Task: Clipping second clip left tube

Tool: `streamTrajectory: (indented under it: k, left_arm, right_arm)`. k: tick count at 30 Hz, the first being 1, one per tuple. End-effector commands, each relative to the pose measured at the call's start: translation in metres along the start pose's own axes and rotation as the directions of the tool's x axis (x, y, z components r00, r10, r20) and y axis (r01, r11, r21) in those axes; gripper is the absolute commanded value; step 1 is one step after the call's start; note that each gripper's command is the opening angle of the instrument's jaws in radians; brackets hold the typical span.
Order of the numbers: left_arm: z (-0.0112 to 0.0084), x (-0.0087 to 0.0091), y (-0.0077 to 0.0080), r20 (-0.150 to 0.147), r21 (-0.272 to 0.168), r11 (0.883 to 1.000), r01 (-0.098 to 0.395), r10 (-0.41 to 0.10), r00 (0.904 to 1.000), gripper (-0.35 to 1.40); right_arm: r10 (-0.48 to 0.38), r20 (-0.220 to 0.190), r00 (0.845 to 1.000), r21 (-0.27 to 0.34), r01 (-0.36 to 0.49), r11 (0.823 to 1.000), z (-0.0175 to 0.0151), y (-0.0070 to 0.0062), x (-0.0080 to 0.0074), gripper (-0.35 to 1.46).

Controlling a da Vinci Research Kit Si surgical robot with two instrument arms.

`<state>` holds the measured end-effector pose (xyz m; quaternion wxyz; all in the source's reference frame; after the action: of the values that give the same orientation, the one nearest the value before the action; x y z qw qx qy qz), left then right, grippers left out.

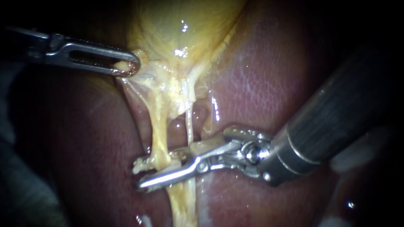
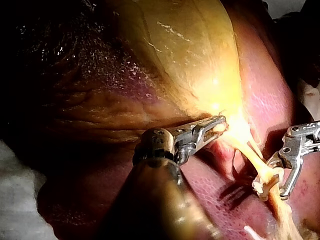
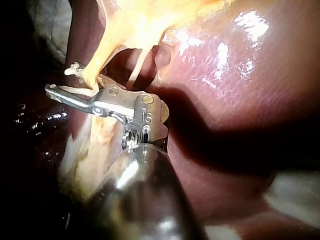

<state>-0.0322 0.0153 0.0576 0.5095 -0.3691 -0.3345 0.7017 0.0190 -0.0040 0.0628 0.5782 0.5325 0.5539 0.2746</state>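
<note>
— Where does our clip sit against the left tube?

— Near 7 o'clock from the centre of the endoscope view. Our right instrument [image 1: 141,173] has its jaws slightly apart. Both bear on the whitish clip [image 1: 142,167] held between them. The clip straddles the left tube [image 1: 159,134], the thick yellow strand that runs from 12 to 6 o'clock straight through the jaws.

— And the thinner strand?

— The right tube [image 1: 190,122] is paler and lies just beside the left one, toward 3 o'clock. It meets the jaws nearer their hinge, and we cannot tell whether it lies inside them.

— How do our arms sit?

— The right shaft comes in from 2 o'clock, large and close to the camera. Its wrist is bent so the jaws point toward 8 o'clock, across the tube. Farther off, our left instrument [image 1: 128,67] enters from 10 o'clock, almost level. Its windowed jaws pinch the lower edge of the gallbladder [image 1: 181,29], and thin webs of tissue fan from that grip down to the tubes.

— And what is around them?

— The liver [image 1: 261,84], red and wet, lies under the tubes and on both sides of them. The yellow gallbladder fills 12 o'clock. In the left wrist view a pale cloth [image 2: 15,210] shows past the liver's edge, beside our left shaft.
</note>
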Motion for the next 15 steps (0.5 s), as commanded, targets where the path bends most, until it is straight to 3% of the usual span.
streamTrajectory:
  k: [1, 11, 13, 15]
  left_arm:
    - [0.0, 0.0, 0.0, 0.0, -0.001, 1.0, 0.0, 0.0, 1.0, -0.35]
    - [0.0, 0.0, 0.0, 0.0, -0.001, 1.0, 0.0, 0.0, 1.0, -0.35]
    - [0.0, 0.0, 0.0, 0.0, -0.001, 1.0, 0.0, 0.0, 1.0, -0.35]
    - [0.0, 0.0, -0.0001, 0.0, -0.001, 1.0, 0.0, 0.0, 1.0, -0.35]
  right_arm:
    - [0.001, 0.0, 1.0, -0.001, -0.001, 1.0, -0.0002, 0.0, 0.0001, 0.25]
    - [0.004, -0.001, 1.0, 0.003, -0.004, 1.0, -0.0008, -0.0004, 0.0006, -0.18]
    - [0.004, 0.0, 1.0, 0.003, -0.004, 1.0, -0.0008, -0.0004, 0.0005, -0.35]
    - [0.021, 0.001, 1.0, 0.003, -0.021, 1.0, -0.0009, -0.0004, 0.0004, -0.35]
